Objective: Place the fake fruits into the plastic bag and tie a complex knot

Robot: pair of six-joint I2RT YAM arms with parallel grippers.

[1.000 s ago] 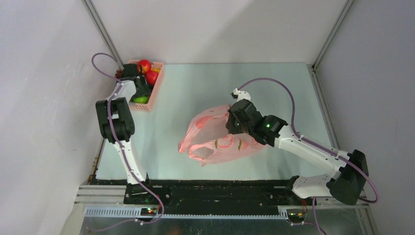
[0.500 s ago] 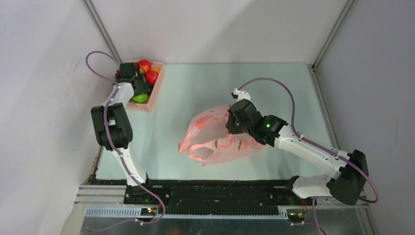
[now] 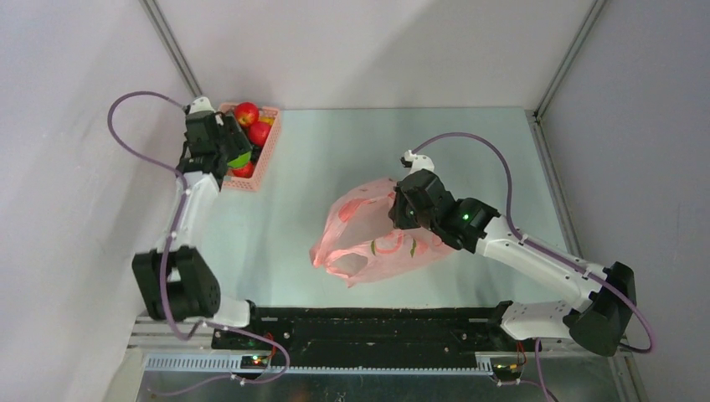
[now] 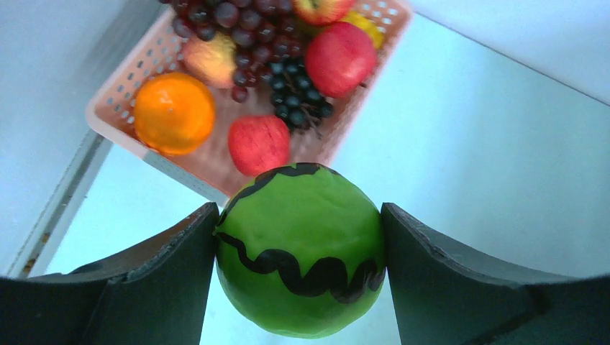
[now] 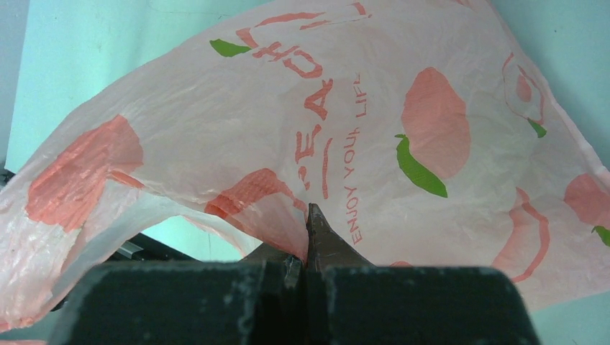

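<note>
My left gripper [image 3: 228, 156] is shut on a green fruit with a black wavy stripe [image 4: 298, 244], held just above the near edge of the pink lattice basket [image 4: 108, 118]. The fruit also shows in the top view [image 3: 239, 159]. Below in the basket lie an orange [image 4: 174, 113], red apples [image 4: 342, 57], [image 4: 259, 144] and a dark grape bunch [image 4: 295, 86]. My right gripper [image 3: 393, 213] is shut on a fold of the pink plastic bag [image 3: 377, 243], holding its upper edge raised above the table. The wrist view shows the jaws [image 5: 308, 230] pinching the printed film [image 5: 360, 129].
The basket [image 3: 266, 155] stands at the table's far left corner against the left wall. The bag's mouth faces left towards the basket. The black base rail runs along the near edge.
My left gripper has risen out of the basket with the green fruit and drawn back towards the wall. The right gripper and bag have shifted slightly right.
</note>
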